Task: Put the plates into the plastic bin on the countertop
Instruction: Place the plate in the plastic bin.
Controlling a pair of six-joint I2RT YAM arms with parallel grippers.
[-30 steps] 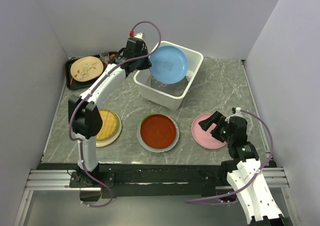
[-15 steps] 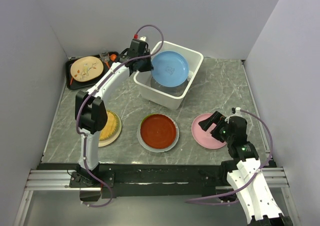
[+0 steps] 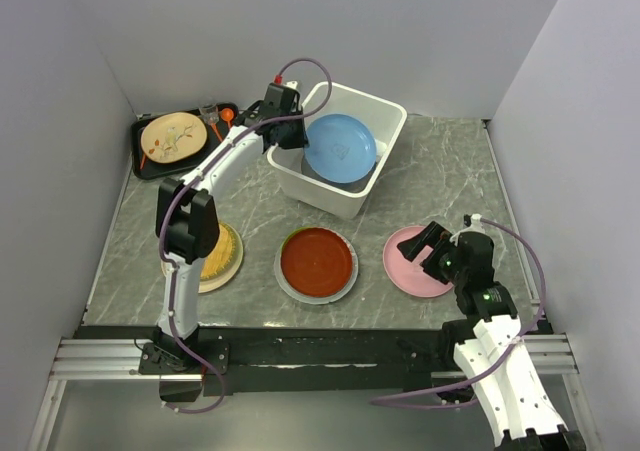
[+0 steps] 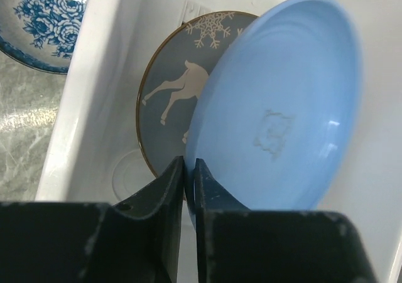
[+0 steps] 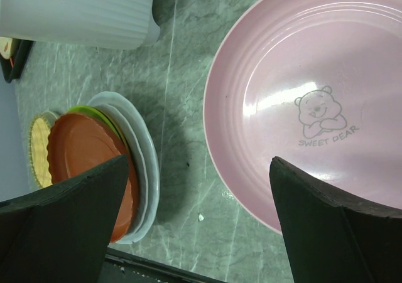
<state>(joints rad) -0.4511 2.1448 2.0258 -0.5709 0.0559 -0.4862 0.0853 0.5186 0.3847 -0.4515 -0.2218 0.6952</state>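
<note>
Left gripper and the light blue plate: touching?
Touching. Left wrist view: the rim of the light blue plate sits between the near-shut fingertips of the left gripper, no gap showing.

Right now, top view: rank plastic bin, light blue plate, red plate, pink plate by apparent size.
1. plastic bin
2. light blue plate, red plate: alike, unranked
3. pink plate, partly hidden: unsure

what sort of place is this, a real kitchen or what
Probably a lab mock-up of a kitchen counter: plain walls box in a marble-look countertop, two robot arms stand at its near edge, and plates lie by a plastic bin.
</note>
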